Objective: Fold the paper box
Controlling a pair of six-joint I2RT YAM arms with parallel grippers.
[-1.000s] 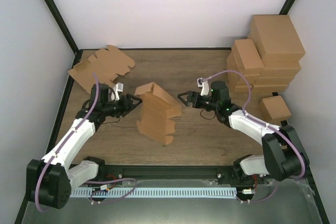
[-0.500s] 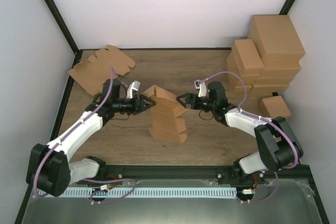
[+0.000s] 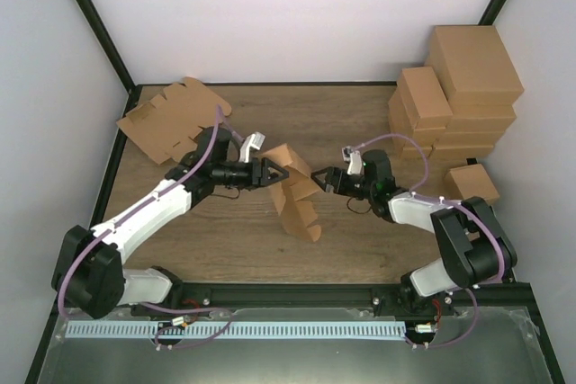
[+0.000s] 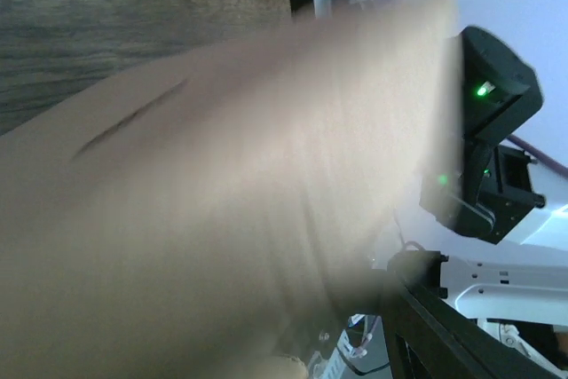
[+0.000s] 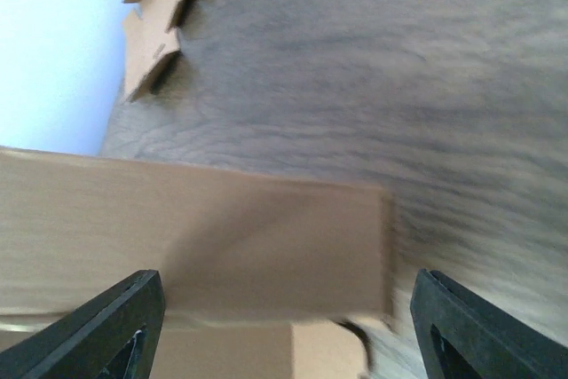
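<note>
The paper box (image 3: 297, 193) stands partly folded on the table's middle, its flaps stepping down toward the front. My left gripper (image 3: 281, 174) is against its left side with jaws apart. Blurred brown card of the box (image 4: 222, 201) fills the left wrist view, and only one dark finger (image 4: 435, 326) shows at the lower right. My right gripper (image 3: 317, 177) faces the box's right side. In the right wrist view the right gripper (image 5: 286, 290) is open. A flat panel of the box (image 5: 222, 237) lies between its fingers, short of the right one.
A pile of notched cardboard blanks (image 3: 171, 119) lies at the back left, the same blanks (image 5: 160, 6) showing in the right wrist view. Stacked brown cartons (image 3: 459, 87) fill the back right, with one small carton (image 3: 472, 184) in front of them.
My left gripper has travelled right and taken the box with it. The box has turned and shifted toward the right gripper, which has sunk a little.
</note>
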